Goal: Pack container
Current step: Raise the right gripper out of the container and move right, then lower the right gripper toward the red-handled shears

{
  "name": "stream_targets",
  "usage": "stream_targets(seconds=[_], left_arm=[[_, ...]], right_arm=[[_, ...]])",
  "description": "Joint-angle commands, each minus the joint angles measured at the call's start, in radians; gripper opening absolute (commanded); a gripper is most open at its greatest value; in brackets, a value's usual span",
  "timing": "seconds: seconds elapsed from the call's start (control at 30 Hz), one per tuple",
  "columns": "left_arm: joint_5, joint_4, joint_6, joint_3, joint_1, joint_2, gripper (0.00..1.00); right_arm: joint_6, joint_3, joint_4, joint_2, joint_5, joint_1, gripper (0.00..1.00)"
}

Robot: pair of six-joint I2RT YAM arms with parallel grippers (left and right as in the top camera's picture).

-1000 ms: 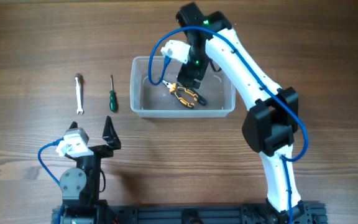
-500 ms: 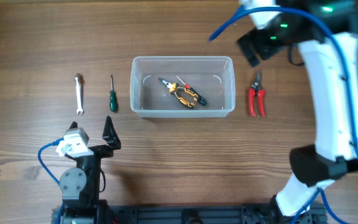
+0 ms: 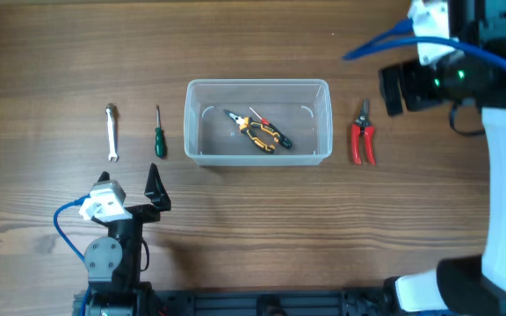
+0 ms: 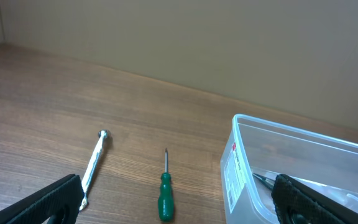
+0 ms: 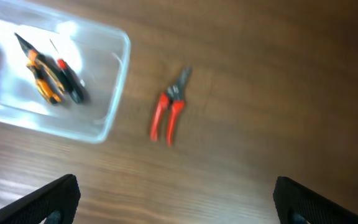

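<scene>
The clear plastic container stands mid-table. Orange-and-black pliers and a small red-handled screwdriver lie inside it. Red shears lie just right of it. A green screwdriver and a silver wrench lie to its left. My right gripper is open and empty, raised above the table right of the shears. Its wrist view shows the container, the shears and the open jaws. My left gripper is open and empty near the front, with jaws facing the green screwdriver, the wrench and the container.
The wooden table carries nothing else. The left arm's base sits at the front left edge. The right arm rises along the right side.
My right gripper has left the container and swung up and to the right, past the shears. The pliers stay in the container. The left arm has not moved.
</scene>
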Motion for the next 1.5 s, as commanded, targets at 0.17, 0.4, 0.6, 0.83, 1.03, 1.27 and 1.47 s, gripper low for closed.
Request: stream_targets(seconds=[0.17,0.4,0.6,0.83,1.03,1.27,1.47], left_arm=[[0.005,0.006,-0.005,-0.007,0.006,-0.007,1.0],[0.005,0.006,-0.005,-0.007,0.006,-0.007,1.0],[0.005,0.005,-0.005,-0.007,0.006,-0.007,1.0],[0.005,0.005,-0.005,-0.007,0.006,-0.007,1.0],[0.005,0.006,-0.005,-0.007,0.006,-0.007,1.0],[0.005,0.006,-0.005,-0.007,0.006,-0.007,1.0],[0.005,0.006,-0.005,-0.007,0.006,-0.007,1.0]], right_arm=[[-0.006,-0.3,0.152,0.014,-0.001,-0.111,1.0],[-0.076,-0.554,0.346,0.016,-0.166,-0.143,1.0],[-0.04,-0.699,0.499,0.016,-0.223,-0.143,1.0],[-0.023,-0.783,0.593,0.039,-0.142,-0.143,1.0],[0.026,-0.782,0.63,0.115,-0.038,-0.146,1.0],[0.026,-0.782,0.65,0.217,-0.039,-0.152,1.0],[0.026,-0.782,0.668,0.243,-0.039,-0.173,1.0]])
